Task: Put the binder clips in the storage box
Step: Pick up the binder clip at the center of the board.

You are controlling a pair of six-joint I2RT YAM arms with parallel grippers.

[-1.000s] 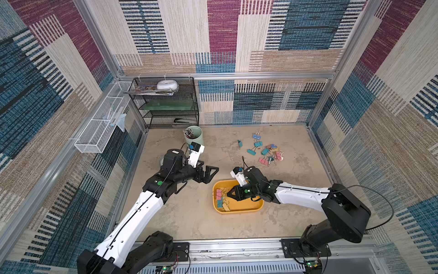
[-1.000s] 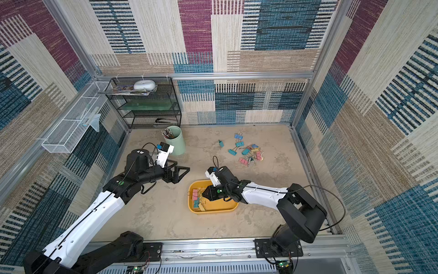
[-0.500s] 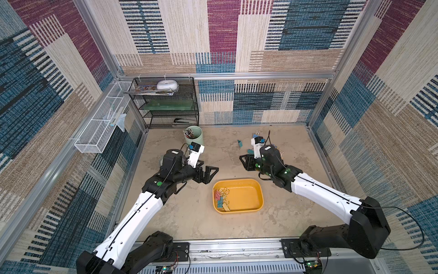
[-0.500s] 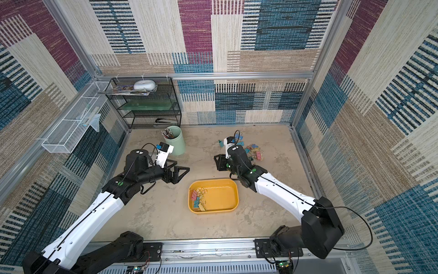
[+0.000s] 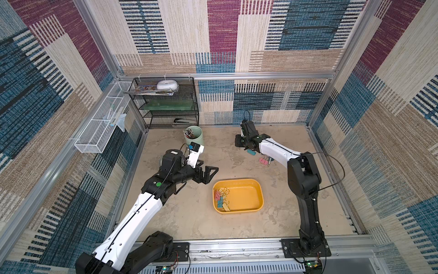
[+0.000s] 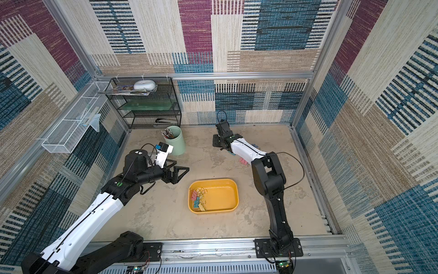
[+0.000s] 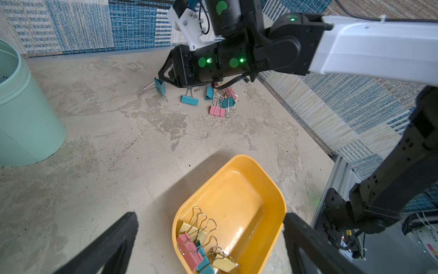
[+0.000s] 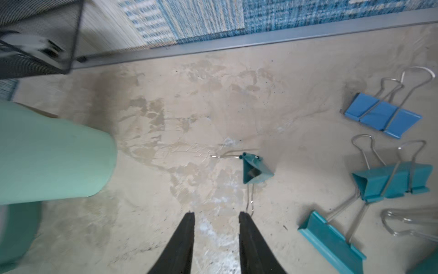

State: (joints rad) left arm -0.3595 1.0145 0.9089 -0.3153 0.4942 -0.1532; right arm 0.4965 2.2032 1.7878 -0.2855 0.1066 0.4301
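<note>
Several binder clips lay at one end of the yellow storage box in a top view, the left gripper spread wide nearby. Left wrist: loose clips littered the floor beneath the right arm. Right wrist: the right gripper, narrowly parted and empty, faced a teal clip; pinching its wire handle looked safest.

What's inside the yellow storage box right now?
A small heap of pink, teal and yellow binder clips at one end of the storage box; the rest is bare. They overlap, so the count is hidden.
</note>
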